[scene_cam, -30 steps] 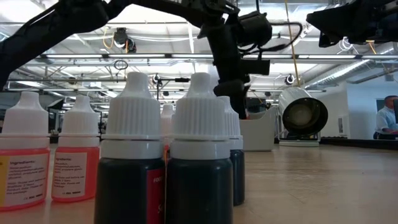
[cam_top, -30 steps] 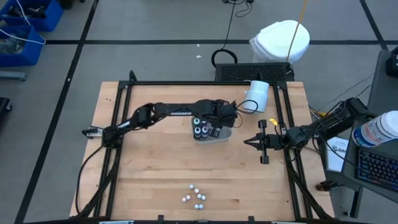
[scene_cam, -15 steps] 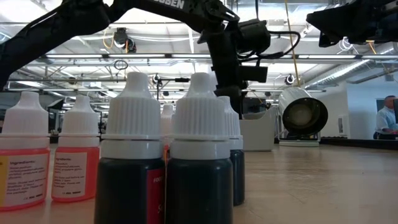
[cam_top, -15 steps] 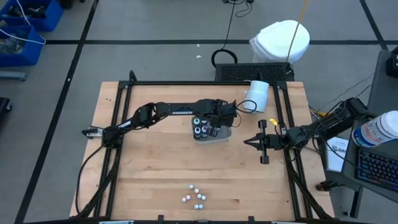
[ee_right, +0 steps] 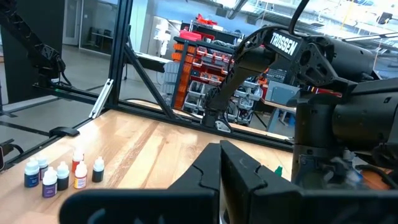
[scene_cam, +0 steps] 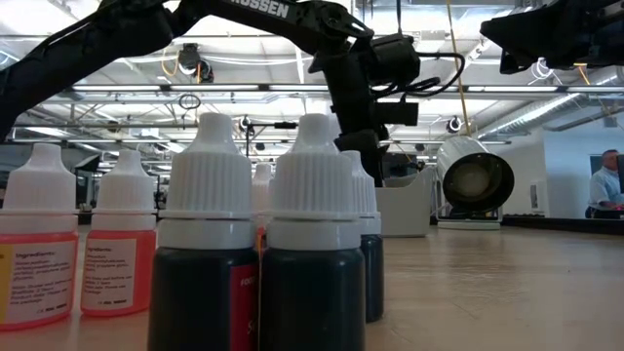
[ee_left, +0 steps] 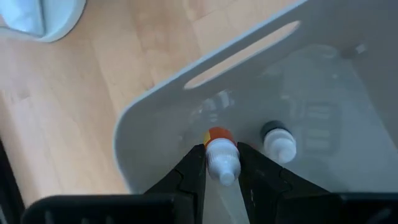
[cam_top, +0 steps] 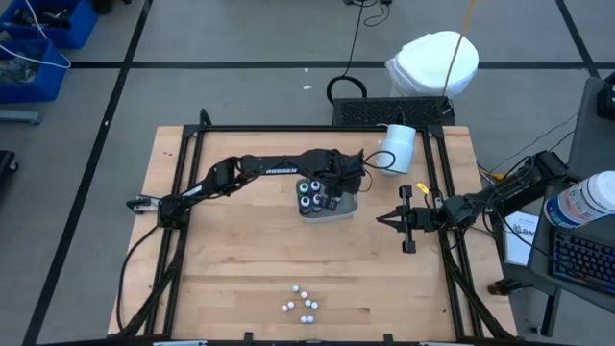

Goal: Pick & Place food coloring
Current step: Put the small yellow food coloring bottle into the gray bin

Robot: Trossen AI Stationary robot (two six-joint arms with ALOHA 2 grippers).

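One white-capped, orange-collared food coloring bottle [ee_left: 221, 158] pinched between left gripper [ee_left: 221, 167] fingers over the grey tray [ee_left: 155, 143], long axis upright, cap toward the wrist camera. Right gripper [cam_top: 393, 220] parked beside, fingers together.

The table [cam_top: 240, 259] is a pale wooden top with a black frame [cam_top: 288, 129] round its edges. Near its middle lies a grey tray [cam_top: 344, 208] with dark bottles [cam_top: 309, 194] standing in it, and a white cylinder [cam_top: 397, 147] rests on its side at the far right corner, well apart from the tray. By the near edge a loose cluster of small bottles [cam_top: 303, 304] stands directly on the wood; the low view shows these close up as dark-filled [scene_cam: 207, 234] and red-filled [scene_cam: 37, 249] ones, all upright with white ribbed caps.
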